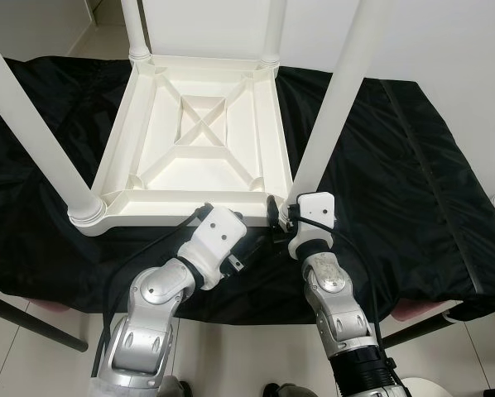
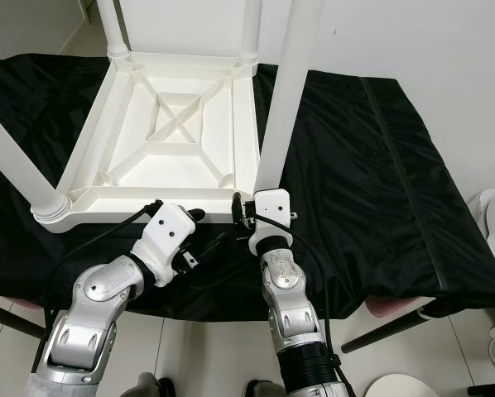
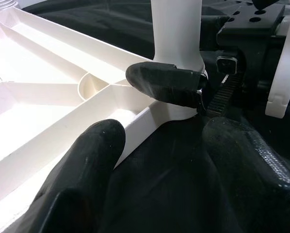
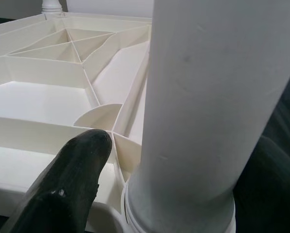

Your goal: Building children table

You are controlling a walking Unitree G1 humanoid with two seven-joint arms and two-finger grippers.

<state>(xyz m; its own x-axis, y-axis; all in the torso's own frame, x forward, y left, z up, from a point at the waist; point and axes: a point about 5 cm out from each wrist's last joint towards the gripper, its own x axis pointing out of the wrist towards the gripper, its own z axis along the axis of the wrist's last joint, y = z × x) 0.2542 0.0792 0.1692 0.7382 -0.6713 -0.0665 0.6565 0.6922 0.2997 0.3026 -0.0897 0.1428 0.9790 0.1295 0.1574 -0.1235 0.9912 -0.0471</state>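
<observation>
At the near right corner of the upturned table [image 1: 199,141] on the black cloth [image 1: 413,174]: leg [image 1: 334,99] upright in its socket, right tool [image 1: 282,217] open around its base; left tool [image 1: 210,211] open, just beside

Smooth glossy white plastic table [image 1: 199,136]; matt black cloth [image 1: 413,182]; silvery metal arms
</observation>
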